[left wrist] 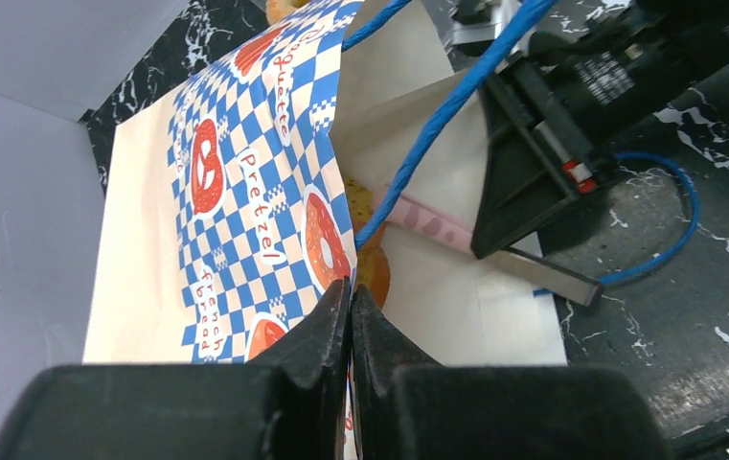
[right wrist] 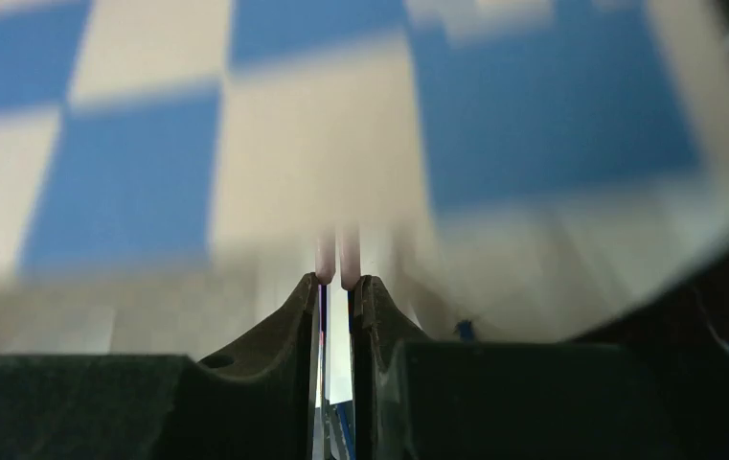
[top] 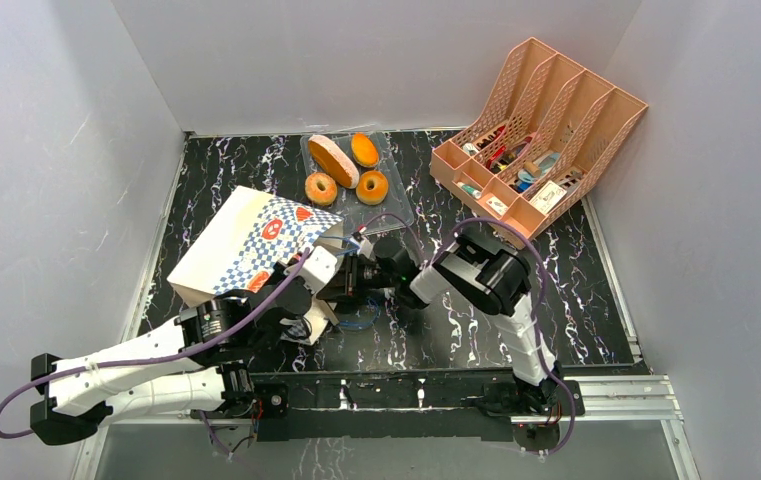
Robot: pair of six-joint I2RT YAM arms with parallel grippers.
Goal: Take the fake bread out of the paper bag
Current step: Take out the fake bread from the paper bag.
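From above, your bag (top: 246,245) lies on its side at the left; four pastries (top: 333,160) sit in the clear tray (top: 394,208) behind it.

Left wrist: your left gripper (left wrist: 351,292) is clamped on the bag's rim; one golden pastry (left wrist: 372,273) lies inside the mouth.

Right wrist: your right gripper (right wrist: 336,278) has its jaws almost together, close against blurred checkered paper; you cannot tell whether they pinch anything.

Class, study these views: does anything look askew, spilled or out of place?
The paper bag is askew: it is tipped onto its side, not upright, near-left of the clear tray, with its rim pinched in the left hand. A pastry shows inside its mouth.
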